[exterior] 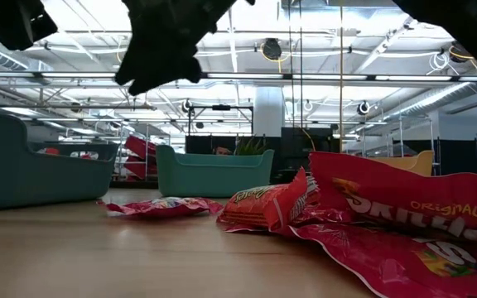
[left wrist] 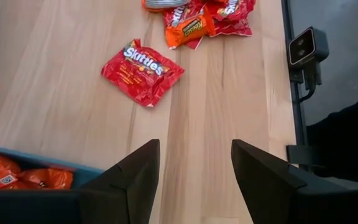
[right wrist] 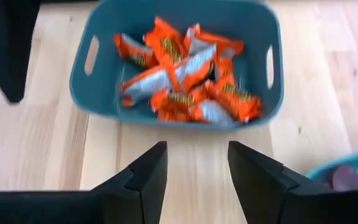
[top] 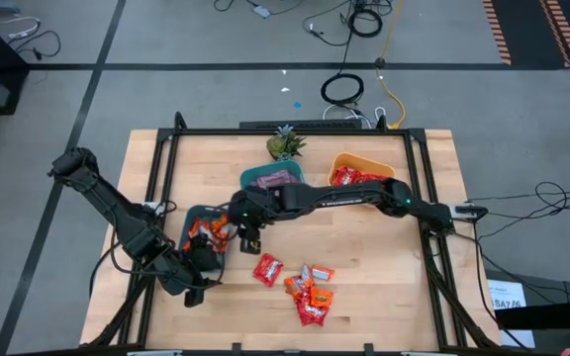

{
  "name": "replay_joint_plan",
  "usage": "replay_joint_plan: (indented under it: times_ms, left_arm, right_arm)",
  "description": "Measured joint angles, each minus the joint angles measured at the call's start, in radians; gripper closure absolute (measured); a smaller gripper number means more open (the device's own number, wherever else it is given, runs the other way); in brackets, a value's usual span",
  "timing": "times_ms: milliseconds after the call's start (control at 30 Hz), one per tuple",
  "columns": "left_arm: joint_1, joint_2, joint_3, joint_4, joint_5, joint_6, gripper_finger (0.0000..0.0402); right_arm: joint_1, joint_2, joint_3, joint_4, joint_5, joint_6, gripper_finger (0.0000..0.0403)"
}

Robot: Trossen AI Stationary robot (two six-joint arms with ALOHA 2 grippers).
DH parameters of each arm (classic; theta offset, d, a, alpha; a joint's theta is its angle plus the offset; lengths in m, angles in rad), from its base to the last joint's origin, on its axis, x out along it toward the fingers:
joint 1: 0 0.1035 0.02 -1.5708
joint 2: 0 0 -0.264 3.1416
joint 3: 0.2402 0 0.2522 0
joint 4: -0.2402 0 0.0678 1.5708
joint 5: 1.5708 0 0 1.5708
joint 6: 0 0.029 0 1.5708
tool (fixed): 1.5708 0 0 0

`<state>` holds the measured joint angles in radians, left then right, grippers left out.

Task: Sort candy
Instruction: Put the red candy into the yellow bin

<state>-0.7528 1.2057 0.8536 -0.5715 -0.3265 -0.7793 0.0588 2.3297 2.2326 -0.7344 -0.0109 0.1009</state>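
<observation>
Loose candy (top: 307,293) in red and orange wrappers lies in a small heap on the table's near middle. One red Skittles packet (left wrist: 143,71) lies flat, apart from the heap. The blue-grey bin (right wrist: 179,68) at the left holds several orange candies. My right gripper (right wrist: 197,152) hangs open above the table by the right rim of that bin, nothing between its fingers. My left gripper (left wrist: 194,149) is open too. It hovers over bare table by the bin's near corner (top: 198,287), pointing toward the Skittles packet.
A teal bin (top: 273,180) with purple candy stands at the far middle. An orange bin (top: 359,170) with red candy is to its right. A small green plant (top: 285,146) sits at the far edge. A dark frame borders the table.
</observation>
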Motion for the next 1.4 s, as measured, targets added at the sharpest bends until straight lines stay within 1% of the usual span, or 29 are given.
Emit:
replay_joint_plan:
  times_ms: [333, 500, 633, 733, 867, 933, 1000, 1133, 1267, 1400]
  left_arm:
    - [0.000, 0.000, 0.000, 0.012, -0.019, 0.001, 0.0194]
    - [0.000, 0.000, 0.000, 0.011, -0.051, 0.002, 0.0194]
    - [0.000, 0.000, 0.000, 0.015, -0.053, 0.002, 0.0194]
    - [0.001, 0.000, 0.000, 0.022, -0.053, -0.013, 0.0194]
    - [0.011, 0.000, 0.000, 0.036, -0.060, -0.051, 0.0194]
    - [0.018, 0.000, 0.000, 0.049, -0.060, -0.054, 0.0194]
    - [0.029, 0.000, 0.000, 0.059, -0.059, -0.053, 0.0194]
    - [0.059, 0.005, 0.000, 0.074, -0.056, -0.053, 0.0194]
    - [0.103, 0.023, 0.000, 0.083, -0.048, -0.044, 0.0194]
    - [0.163, 0.078, 0.023, 0.082, 0.030, 0.037, 0.0194]
  right_arm:
    - [0.049, -0.016, 0.000, -0.173, 0.011, 0.050, 0.0243]
    - [0.088, -0.019, -0.001, -0.219, 0.091, 0.060, 0.0243]
    - [0.116, -0.037, -0.001, -0.244, 0.106, 0.071, 0.0243]
    - [0.139, -0.055, -0.007, -0.269, 0.146, 0.075, 0.0243]
    - [0.167, -0.111, -0.058, -0.252, 0.168, 0.092, 0.0243]
    - [0.180, -0.156, -0.117, -0.229, 0.197, 0.108, 0.0243]
    - [0.193, -0.209, -0.200, -0.186, 0.203, 0.132, 0.0243]
    - [0.231, -0.360, -0.455, -0.037, 0.214, 0.216, 0.0243]
    - [0.293, -0.540, -0.717, 0.059, 0.267, 0.381, 0.0243]
    - [0.391, -0.699, -0.916, 0.062, 0.373, 0.581, 0.0243]
